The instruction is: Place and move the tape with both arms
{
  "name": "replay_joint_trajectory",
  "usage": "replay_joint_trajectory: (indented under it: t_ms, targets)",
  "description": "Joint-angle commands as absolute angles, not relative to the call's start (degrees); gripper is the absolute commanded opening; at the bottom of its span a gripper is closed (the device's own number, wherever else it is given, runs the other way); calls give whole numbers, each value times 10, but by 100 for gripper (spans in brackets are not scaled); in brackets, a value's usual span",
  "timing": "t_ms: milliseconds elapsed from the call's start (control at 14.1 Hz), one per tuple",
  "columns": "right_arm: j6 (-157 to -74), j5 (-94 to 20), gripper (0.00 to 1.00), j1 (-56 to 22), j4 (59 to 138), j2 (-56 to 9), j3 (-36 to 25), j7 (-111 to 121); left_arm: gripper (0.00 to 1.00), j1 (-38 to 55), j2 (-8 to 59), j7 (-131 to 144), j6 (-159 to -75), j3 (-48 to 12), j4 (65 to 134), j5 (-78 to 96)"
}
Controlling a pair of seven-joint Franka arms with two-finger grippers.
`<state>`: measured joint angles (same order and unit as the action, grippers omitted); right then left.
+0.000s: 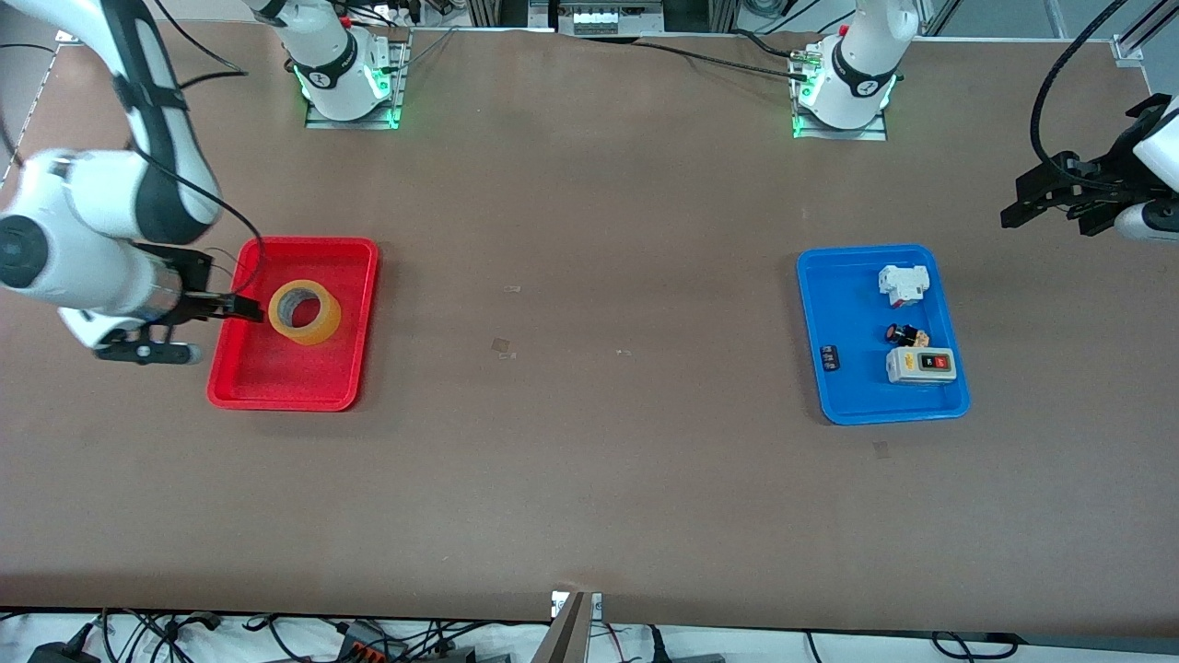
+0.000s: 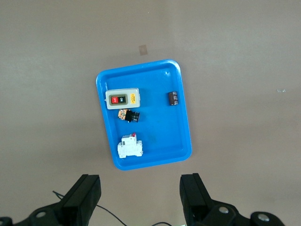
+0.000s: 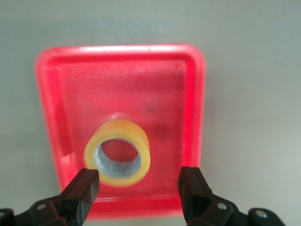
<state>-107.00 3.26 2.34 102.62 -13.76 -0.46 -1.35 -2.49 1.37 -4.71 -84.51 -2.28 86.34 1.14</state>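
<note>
Red plastic makes up the tray (image 1: 276,391) toward the right arm's end of the desk (image 1: 589,497); in it lies the tape (image 1: 305,312), a yellowish translucent roll with a grey hollow core, lying flat on the tray floor, about midway along the tray; nothing else shows in that tray. The right gripper (image 1: 247,308) hangs well up in the air over the tray's outer edge; in the right wrist view its fingers (image 3: 83,188) stand apart with the tape (image 3: 118,151) between and ahead of them, not clamped on it.

A blue tray (image 1: 834,405) sits toward the left arm's end of the desk, well apart from the red one; it holds four things: a white breaker-like block (image 1: 902,284) farthest from the front camera; a small black and red button part (image 1: 906,334) near the middle; a grey switch box (image 1: 920,365) with a red and a black button, nearer the camera; and a small dark piece (image 1: 830,357) by the tray's inner wall.

The left gripper (image 1: 1045,203) waits in the air over bare desk, past the blue tray's end; its fingers (image 2: 82,197) are spread wide and hold nothing.
</note>
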Motion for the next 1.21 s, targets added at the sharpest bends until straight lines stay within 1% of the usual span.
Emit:
replay_joint_trajectory:
  t_ms: [0,71,213,639,852,923,995,1137]
  targets:
    - [-928,12,100,22,855,-158,-1,13,100,-25,24,-48,-831,-25,834,19]
    - [-897,4,100,22,817,-158,-2,26,100,-25,23,-48,-831,-25,834,19]
    - [-886,5,100,22,783,-158,-2,33,100,-25,24,-48,-831,-25,834,19]
    - [-895,4,100,19,762,-157,-2,18,100,-25,24,-48,-833,-25,833,18]
    - [-912,4,100,20,748,-157,-2,24,100,-25,24,-48,-833,-25,832,18]
    - [-910,9,100,19,748,-157,-2,20,100,-25,24,-48,-834,-25,832,18]
    - [-914,11,100,18,765,-152,-2,19,100,-25,24,-48,-834,-25,833,18]
    - [-946,11,100,20,828,-121,-2,28,100,-25,25,-48,-834,-25,832,18]
